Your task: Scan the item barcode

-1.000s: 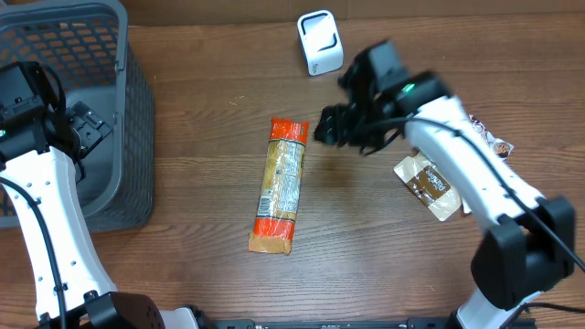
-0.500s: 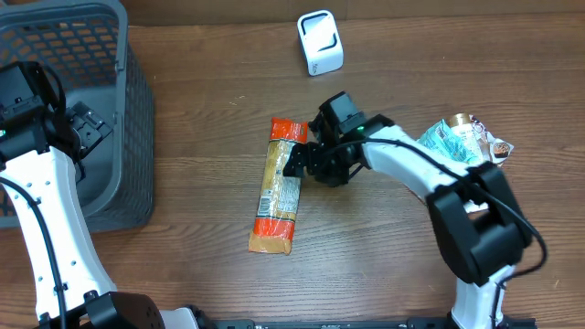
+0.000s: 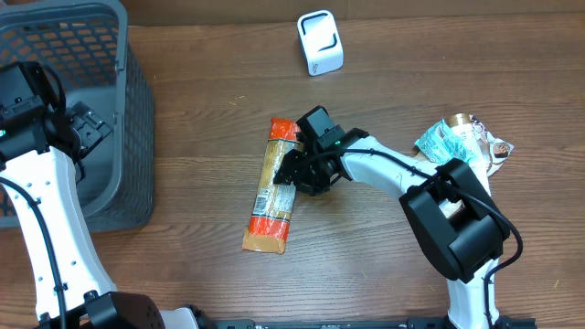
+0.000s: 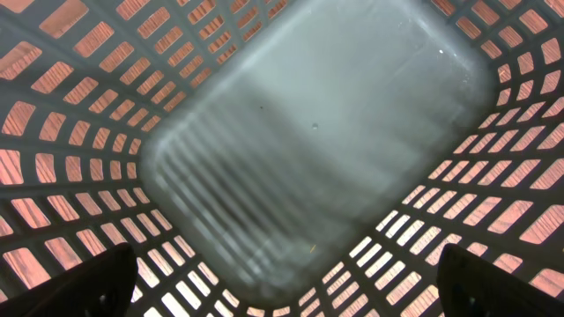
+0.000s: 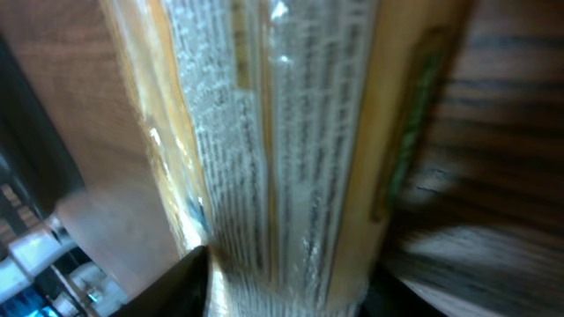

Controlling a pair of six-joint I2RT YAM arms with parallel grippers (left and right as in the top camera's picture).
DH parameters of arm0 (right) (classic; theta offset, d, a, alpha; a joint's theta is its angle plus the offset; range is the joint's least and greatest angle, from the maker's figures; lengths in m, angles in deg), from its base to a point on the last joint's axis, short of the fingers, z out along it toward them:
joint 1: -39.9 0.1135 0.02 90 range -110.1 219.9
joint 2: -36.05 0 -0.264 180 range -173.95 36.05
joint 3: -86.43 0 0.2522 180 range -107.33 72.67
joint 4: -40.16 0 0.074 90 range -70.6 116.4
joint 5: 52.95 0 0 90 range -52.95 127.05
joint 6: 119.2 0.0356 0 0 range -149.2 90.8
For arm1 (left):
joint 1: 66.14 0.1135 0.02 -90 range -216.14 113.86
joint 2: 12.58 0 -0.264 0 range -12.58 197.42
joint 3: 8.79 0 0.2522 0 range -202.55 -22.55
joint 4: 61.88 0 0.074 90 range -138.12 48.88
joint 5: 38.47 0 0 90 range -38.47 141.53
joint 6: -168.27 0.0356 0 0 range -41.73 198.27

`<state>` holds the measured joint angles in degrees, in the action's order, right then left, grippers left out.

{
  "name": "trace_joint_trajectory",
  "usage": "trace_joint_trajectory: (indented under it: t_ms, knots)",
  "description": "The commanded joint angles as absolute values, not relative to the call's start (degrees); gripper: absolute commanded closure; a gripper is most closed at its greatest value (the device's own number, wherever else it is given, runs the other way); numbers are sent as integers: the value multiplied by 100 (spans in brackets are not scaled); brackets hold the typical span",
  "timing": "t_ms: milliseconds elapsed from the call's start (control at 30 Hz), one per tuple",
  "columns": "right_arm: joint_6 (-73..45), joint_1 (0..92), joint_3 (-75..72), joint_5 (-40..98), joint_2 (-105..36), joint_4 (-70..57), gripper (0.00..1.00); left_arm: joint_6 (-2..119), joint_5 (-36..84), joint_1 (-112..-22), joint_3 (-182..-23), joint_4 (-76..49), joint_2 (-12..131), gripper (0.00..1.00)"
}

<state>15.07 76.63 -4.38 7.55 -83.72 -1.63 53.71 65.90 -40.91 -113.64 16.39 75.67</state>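
Observation:
A long orange and yellow snack packet (image 3: 268,217) lies lengthwise in the middle of the table. My right gripper (image 3: 292,172) is down over its upper half. In the right wrist view the packet (image 5: 291,150) fills the gap, and the right gripper (image 5: 286,282) has a dark finger pressed against each side of it. A white scanner (image 3: 320,42) stands at the back of the table, well apart from the packet. My left gripper (image 3: 84,128) hangs over the grey basket, and in its own view the left gripper (image 4: 282,295) is wide open with nothing in it.
A grey mesh basket (image 3: 128,110) takes up the far left, and its bare floor (image 4: 317,141) shows in the left wrist view. A teal packet (image 3: 442,139) and a brown wrapper (image 3: 496,144) lie at the right edge, behind the right arm.
My right gripper came down and left onto the packet and closed around it. The packet's near end swung a little to the left. The left arm has not moved.

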Motion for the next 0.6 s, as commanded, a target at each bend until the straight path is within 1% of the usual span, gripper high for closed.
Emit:
trace_joint_trajectory:
  t_ms: [0, 100, 133, 233, 333, 467, 567]
  knots:
    - [1717, 7761, -377, 1019, -8466, -113, 66, 5273, 6542, -4102, -11340, 1639, 7582, 0]
    - [1435, 7737, -390, 1000, -8448, -137, 89, 5273, 6542, -4102, -11340, 1639, 7582, 0]
    - [1370, 7707, -395, 1002, -8422, -185, 94, 5273, 6542, -4102, -11340, 1639, 7582, 0]
    - [1092, 7549, -460, 995, -8225, -443, 96, 5273, 6542, -4102, -11340, 1639, 7582, 0]
    - [403, 7361, -736, 1063, -7878, -1136, 96, 5270, 6542, -4102, -11340, 1639, 7582, 1]
    - [-150, 7267, -1664, 2302, -7506, -2924, 96, 5273, 6542, -4102, -11340, 1639, 7582, 0]
    - [-268, 7364, -2504, 3354, -7510, -4203, 96, 5273, 6542, -4102, -11340, 1639, 7582, 0]
